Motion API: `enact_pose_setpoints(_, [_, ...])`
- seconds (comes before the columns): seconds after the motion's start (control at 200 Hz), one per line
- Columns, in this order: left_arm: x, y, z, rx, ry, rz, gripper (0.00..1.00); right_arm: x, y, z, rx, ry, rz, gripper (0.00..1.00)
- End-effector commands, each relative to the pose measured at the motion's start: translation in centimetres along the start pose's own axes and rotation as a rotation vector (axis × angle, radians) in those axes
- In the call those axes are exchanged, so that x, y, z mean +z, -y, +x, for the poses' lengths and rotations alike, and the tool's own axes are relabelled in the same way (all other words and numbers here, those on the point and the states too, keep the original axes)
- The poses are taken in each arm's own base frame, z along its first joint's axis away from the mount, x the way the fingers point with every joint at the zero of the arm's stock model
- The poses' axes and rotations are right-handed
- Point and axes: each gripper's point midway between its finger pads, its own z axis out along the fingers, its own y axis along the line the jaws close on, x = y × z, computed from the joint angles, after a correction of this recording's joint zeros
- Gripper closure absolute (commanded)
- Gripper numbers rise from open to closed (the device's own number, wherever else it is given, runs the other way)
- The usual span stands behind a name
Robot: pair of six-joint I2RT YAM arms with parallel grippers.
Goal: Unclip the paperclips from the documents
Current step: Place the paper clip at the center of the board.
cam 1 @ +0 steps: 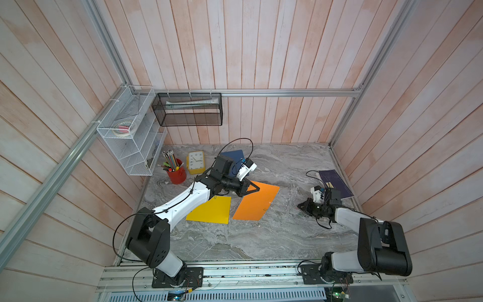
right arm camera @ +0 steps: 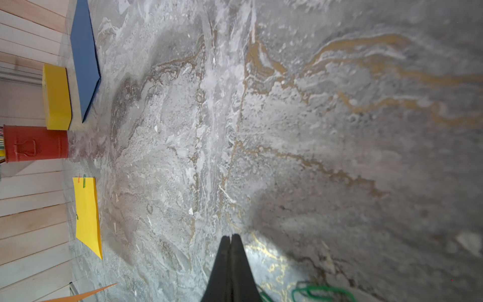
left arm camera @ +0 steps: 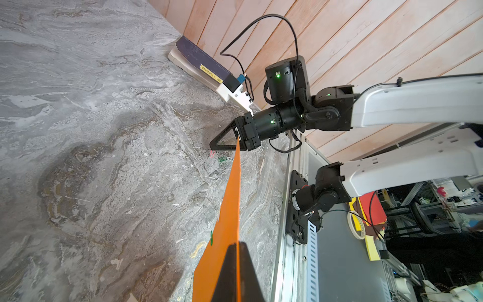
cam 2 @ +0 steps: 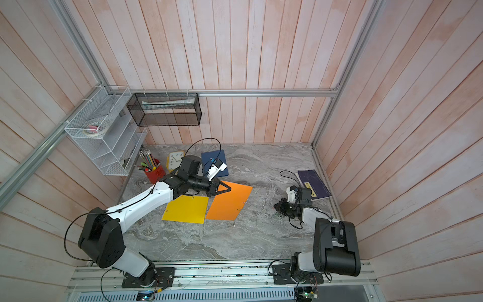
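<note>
My left gripper (cam 1: 258, 188) is shut on the far corner of the orange document (cam 1: 257, 204), which runs edge-on between its fingers in the left wrist view (left arm camera: 230, 209). A green paperclip (left arm camera: 211, 237) sits on that sheet's edge, and two more paperclips (cam 1: 270, 203) show on its right edge. The yellow document (cam 1: 209, 210) lies flat beside it with a green paperclip (right arm camera: 84, 181) at its corner. The dark blue document (cam 1: 235, 155) is partly hidden behind my left wrist. My right gripper (cam 1: 299, 206) is shut, most likely on a paperclip, near the table's right side, with loose paperclips (left arm camera: 222, 158) beside it.
A red pencil cup (cam 1: 177, 172) and a yellow clock (cam 1: 196, 162) stand at the back left. A dark purple book (cam 1: 335, 183) lies against the right wall behind my right arm. A white wire rack (cam 1: 130, 130) and a black mesh basket (cam 1: 188, 109) hang on the walls.
</note>
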Motion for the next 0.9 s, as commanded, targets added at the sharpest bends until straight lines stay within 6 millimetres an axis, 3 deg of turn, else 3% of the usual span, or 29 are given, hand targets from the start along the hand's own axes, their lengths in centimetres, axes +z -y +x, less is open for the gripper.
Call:
enact_pose_setpoints(0.0, [-0.3,-0.2,-0.3,0.009,0.019,-0.02,1.0,0.0,0.1,-1.4,-0.034,0.032,0.019,0.97])
enact_pose_setpoints(0.11, [-0.4,-0.1,-0.4,0.01,0.019,-0.026,1.0,0.2,0.6,-1.2,-0.031,0.019,0.043,0.92])
enact_pose_setpoints(0.29, [-0.5,-0.1,-0.4,0.012,0.021,-0.035,1.0,-0.5,0.8,-1.5,-0.047,0.036,0.078,0.75])
enact_pose_setpoints(0.525, [-0.8,0.0,-1.0,0.021,0.038,-0.04,1.0,-2.3,-0.7,-2.3,-0.098,0.069,0.073,0.71])
enact_pose_setpoints(0.605, [-1.0,0.1,-1.3,0.025,0.051,-0.037,1.0,-3.1,-2.9,-2.6,-0.153,0.092,-0.012,0.69])
enact_pose_setpoints(0.715, [-1.6,0.6,-1.8,0.041,0.086,-0.015,1.0,-4.4,-7.9,-2.4,-0.289,0.117,-0.195,0.62])
enact_pose_setpoints(0.895, [-2.2,0.8,-2.4,0.047,0.124,0.033,1.0,-6.7,-15.8,0.5,-0.513,0.162,-0.484,0.45])
